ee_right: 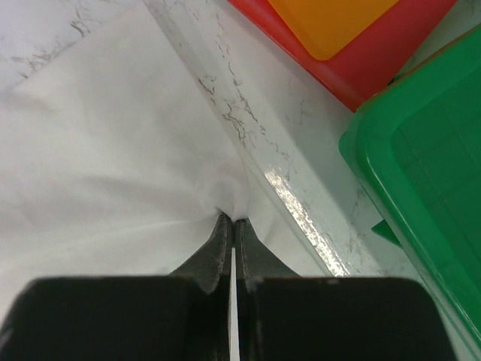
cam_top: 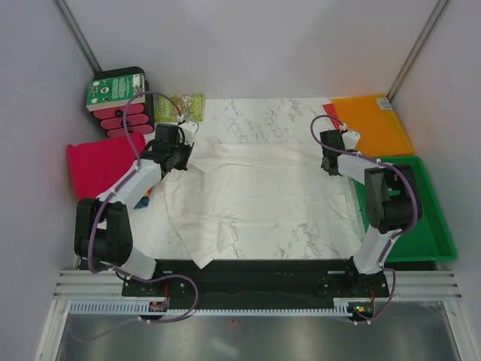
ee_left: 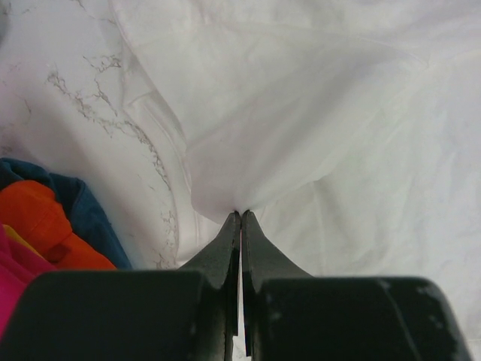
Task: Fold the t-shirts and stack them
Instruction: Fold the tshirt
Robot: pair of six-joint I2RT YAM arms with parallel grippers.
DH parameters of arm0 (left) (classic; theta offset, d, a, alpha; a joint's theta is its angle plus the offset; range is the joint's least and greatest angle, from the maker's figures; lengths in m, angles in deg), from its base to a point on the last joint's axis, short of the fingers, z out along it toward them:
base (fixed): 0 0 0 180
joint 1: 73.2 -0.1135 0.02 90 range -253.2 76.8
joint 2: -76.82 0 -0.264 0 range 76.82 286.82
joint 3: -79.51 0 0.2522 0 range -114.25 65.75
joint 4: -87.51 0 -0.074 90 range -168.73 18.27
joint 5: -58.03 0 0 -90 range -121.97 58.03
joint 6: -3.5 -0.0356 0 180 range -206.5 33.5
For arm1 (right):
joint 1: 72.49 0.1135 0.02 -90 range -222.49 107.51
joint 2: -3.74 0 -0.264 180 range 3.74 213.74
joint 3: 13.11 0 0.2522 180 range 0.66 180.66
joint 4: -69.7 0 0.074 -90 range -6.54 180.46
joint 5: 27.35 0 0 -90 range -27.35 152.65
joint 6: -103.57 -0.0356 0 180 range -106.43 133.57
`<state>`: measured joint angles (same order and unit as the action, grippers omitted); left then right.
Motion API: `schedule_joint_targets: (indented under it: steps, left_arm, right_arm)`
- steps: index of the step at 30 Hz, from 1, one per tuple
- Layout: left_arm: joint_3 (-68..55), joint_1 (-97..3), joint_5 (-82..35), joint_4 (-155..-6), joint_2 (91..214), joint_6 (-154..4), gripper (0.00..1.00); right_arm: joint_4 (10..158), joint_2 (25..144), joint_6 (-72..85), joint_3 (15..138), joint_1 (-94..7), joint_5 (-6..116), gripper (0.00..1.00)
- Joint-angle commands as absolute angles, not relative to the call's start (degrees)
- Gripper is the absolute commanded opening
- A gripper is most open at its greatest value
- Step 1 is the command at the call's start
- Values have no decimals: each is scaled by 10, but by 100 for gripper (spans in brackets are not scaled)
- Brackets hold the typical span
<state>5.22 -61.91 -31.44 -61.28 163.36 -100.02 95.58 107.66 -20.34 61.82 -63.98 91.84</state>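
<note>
A thin, wrinkly white t-shirt (cam_top: 255, 188) lies spread across the marble table, one end trailing toward the near edge. My left gripper (cam_top: 183, 159) is shut on the shirt's left edge; the left wrist view shows cloth (ee_left: 301, 113) pinched at the closed tips (ee_left: 242, 213). My right gripper (cam_top: 328, 162) is shut on the shirt's right edge; the right wrist view shows cloth (ee_right: 113, 150) bunched at the tips (ee_right: 231, 218). A folded magenta-pink shirt (cam_top: 98, 162) lies at the left. Folded orange (ee_left: 41, 222) and blue (ee_left: 86, 214) shirts lie under it.
A green plastic tray (cam_top: 421, 218) stands at the right, also in the right wrist view (ee_right: 421, 150). A flat orange sheet (cam_top: 372, 124) lies on a red one at the back right. A green-and-pink box (cam_top: 120, 101) and a small packet (cam_top: 180, 105) sit at the back left.
</note>
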Motion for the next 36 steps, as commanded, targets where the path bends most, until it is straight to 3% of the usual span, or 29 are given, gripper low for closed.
schedule_joint_targets:
  steps: [1,14,15,17,18,19,21,24,26,27,29,30,33,36]
  left_arm:
    - [61,-620,-300,-626,1652,-987,2]
    - [84,-620,-294,-625,1673,-985,3]
    - [83,-620,-299,-626,1674,-984,9]
    - [78,-620,-307,-635,1661,-978,42]
    - [77,-620,-313,-640,1655,-978,55]
    - [69,-621,-314,-643,1640,-972,71]
    - [53,-621,-318,-643,1630,-968,82]
    - [3,-625,-315,-624,1634,-945,83]
    - [-26,-625,-307,-624,1650,-938,80]
    - [-36,-624,-293,-623,1661,-938,75]
    - [-72,-623,-292,-623,1710,-939,71]
    - [-105,-623,-299,-613,1729,-939,55]
    - [-176,-623,-305,-593,1816,-944,23]
    - [-235,-623,-300,-568,1888,-949,2]
  right_arm:
    - [962,1092,-218,623,-638,925,0]
    - [962,1104,-217,633,-639,927,1]
    - [953,1097,-216,627,-638,925,20]
    - [911,1054,-207,601,-632,925,41]
    - [902,1025,-205,596,-630,924,61]
    - [899,1014,-201,602,-624,924,73]
    - [908,990,-183,616,-617,926,87]
    - [932,977,-162,659,-602,904,90]
    - [932,979,-154,670,-595,875,86]
    - [933,986,-155,680,-591,867,73]
    - [942,1005,-160,696,-589,853,30]
    - [957,1029,-171,717,-589,854,0]
    - [987,1090,-171,775,-590,835,0]
    - [1013,1144,-175,829,-589,818,0]
